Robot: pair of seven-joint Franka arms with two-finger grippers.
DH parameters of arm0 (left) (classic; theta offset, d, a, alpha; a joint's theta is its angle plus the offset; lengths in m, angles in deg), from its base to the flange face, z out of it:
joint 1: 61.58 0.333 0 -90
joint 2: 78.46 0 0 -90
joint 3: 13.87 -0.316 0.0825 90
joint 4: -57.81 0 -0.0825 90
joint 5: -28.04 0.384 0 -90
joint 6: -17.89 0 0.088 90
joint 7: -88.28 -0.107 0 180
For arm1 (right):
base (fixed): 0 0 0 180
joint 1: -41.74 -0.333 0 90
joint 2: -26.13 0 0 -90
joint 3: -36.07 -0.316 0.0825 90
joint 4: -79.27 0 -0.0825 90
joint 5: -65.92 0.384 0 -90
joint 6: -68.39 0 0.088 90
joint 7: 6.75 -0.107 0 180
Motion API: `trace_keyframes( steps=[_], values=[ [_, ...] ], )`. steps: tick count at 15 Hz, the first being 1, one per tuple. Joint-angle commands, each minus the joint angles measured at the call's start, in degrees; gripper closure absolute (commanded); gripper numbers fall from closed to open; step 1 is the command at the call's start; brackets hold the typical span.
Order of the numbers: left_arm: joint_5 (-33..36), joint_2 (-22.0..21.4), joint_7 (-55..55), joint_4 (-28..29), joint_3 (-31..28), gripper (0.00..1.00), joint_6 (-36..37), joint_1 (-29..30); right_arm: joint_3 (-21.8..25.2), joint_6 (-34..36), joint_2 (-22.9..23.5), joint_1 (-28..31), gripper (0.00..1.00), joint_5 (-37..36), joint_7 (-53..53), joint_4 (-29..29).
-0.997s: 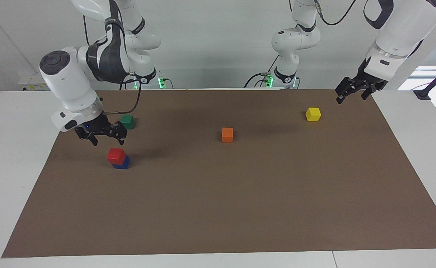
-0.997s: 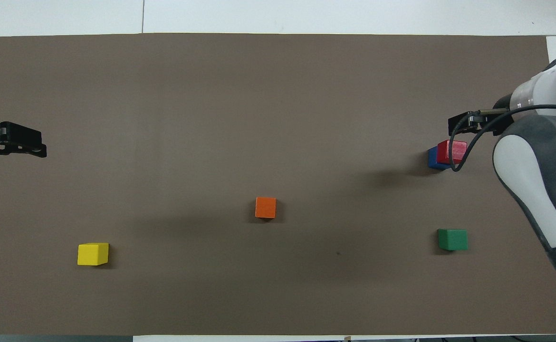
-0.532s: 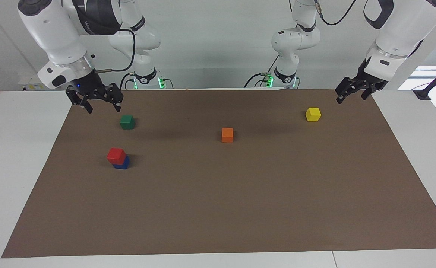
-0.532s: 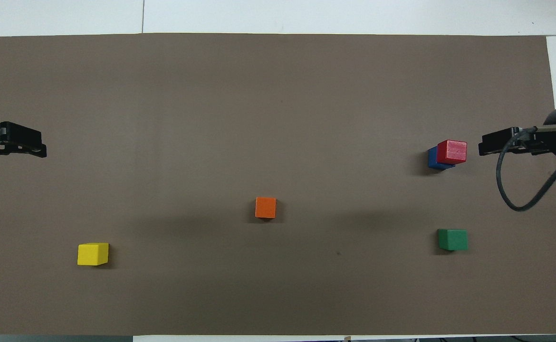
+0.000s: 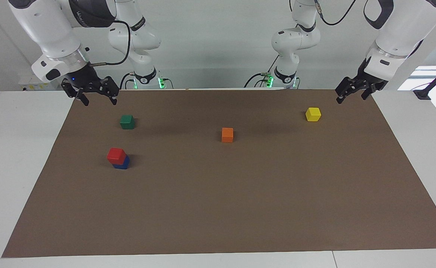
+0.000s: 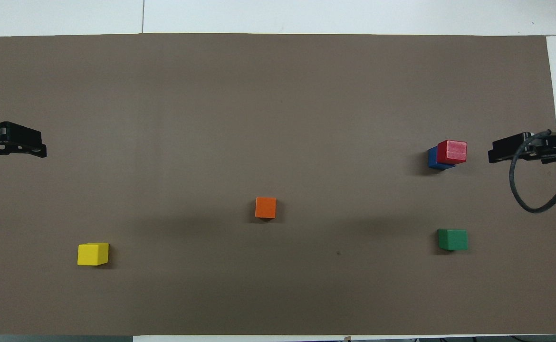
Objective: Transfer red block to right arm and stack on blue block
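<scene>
Two tools idle, I see no contact: right tool (image 5: 95, 96) spread wide, empty, over the tabletop (image 5: 240, 208) at its own end; left tool (image 5: 349, 93) waits, also spread wide. Red block (image 5: 116, 155) sits skewed on blue block (image 5: 122, 163) near that end's edge; a tabletop jolt might topple it.

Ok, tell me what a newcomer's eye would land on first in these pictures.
First, the red block sitting on the blue block, a little askew, toward the right arm's end of the brown mat. Next, three lone cubes: a green block nearer the robots than the stack, an orange block mid-mat, and a yellow block toward the left arm's end. The right gripper hangs open and empty over its own end of the mat; the left gripper waits.
</scene>
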Motion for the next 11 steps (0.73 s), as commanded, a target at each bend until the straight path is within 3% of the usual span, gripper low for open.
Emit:
trace_keyframes(
  steps=[1,11],
  values=[
    [0.73,-1.11,-0.44,1.06,-0.3,0.0,0.06,-0.17,-0.3,1.39,0.21,0.66,0.0,-0.51,-0.17,-0.92],
    [0.73,-1.11,-0.44,1.06,-0.3,0.0,0.06,-0.08,-0.21,0.77,0.12,0.83,0.0,-4.03,0.26,-0.92]
  ],
)
